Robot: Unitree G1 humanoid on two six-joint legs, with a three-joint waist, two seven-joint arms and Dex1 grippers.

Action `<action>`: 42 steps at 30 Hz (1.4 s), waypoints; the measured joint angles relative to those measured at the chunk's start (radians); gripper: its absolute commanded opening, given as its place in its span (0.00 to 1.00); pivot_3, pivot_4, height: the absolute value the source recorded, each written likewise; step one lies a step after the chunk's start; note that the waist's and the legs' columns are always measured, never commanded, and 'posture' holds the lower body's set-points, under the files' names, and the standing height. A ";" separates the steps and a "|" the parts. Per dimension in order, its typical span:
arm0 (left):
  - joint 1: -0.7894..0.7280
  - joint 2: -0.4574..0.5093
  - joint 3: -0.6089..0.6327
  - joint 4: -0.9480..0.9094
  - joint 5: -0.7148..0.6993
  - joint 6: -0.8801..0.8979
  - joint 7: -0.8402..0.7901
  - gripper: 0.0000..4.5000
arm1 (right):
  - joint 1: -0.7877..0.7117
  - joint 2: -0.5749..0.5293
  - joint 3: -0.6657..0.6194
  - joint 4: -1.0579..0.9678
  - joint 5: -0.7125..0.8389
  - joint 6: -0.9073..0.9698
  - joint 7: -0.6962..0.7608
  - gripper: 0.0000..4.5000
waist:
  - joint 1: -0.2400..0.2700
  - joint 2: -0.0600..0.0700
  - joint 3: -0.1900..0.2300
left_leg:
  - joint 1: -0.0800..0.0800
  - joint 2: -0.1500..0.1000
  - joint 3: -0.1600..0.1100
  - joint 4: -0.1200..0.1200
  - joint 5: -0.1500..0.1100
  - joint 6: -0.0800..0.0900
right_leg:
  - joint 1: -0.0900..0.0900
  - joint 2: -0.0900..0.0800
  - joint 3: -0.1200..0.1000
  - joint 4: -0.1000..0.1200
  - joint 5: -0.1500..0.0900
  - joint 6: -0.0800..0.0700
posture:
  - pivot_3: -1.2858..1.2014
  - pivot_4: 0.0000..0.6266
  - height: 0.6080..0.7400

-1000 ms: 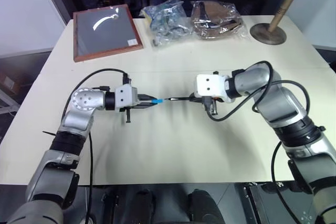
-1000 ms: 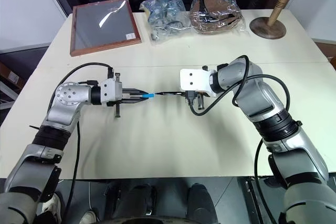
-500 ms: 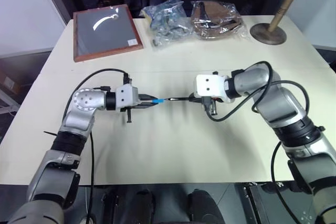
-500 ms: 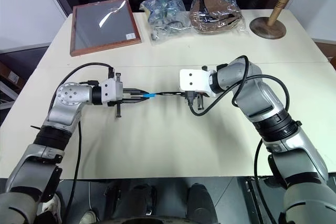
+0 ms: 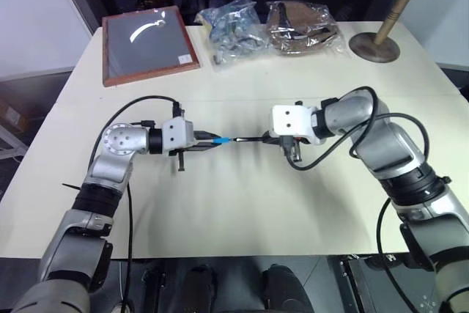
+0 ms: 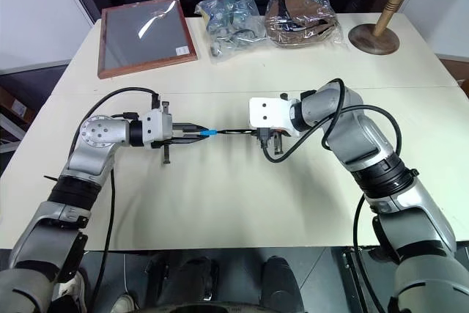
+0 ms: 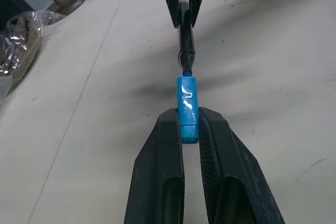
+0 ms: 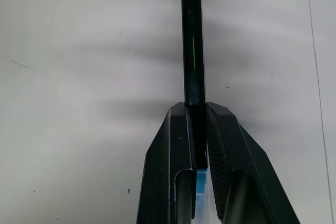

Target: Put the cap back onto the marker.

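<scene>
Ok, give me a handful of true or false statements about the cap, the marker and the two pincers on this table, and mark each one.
1. The left pincer grips the blue cap. True.
2. The right pincer is open, holding nothing. False: it is shut on the black marker.
3. The cap is fully seated on the marker. False: in the left wrist view the marker's tip just meets the cap's open end.
4. Cap and marker are lined up end to end between the arms. True.
5. The framed picture lies between the two pincers. False: it lies at the table's far left corner.
</scene>
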 measured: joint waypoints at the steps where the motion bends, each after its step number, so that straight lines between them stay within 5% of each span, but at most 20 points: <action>1: 0.000 0.000 0.000 0.000 0.000 0.000 0.000 0.00 | 0.000 0.003 0.000 0.000 0.000 0.001 0.000 0.01 | 0.000 0.000 0.000 | 0.000 0.000 0.000 0.000 0.000 0.000 | 0.000 0.000 0.000 0.000 0.000 0.000 | 0.52 0.24 1.00; 42: -0.028 0.009 -0.027 0.084 0.116 -0.181 0.028 0.00 | -0.020 0.088 0.061 0.030 -0.120 -0.021 -0.014 0.01 | 0.000 0.000 0.000 | 0.000 0.000 0.000 0.000 0.000 0.000 | -0.005 0.000 0.000 0.007 0.000 0.000 | 0.52 0.24 1.00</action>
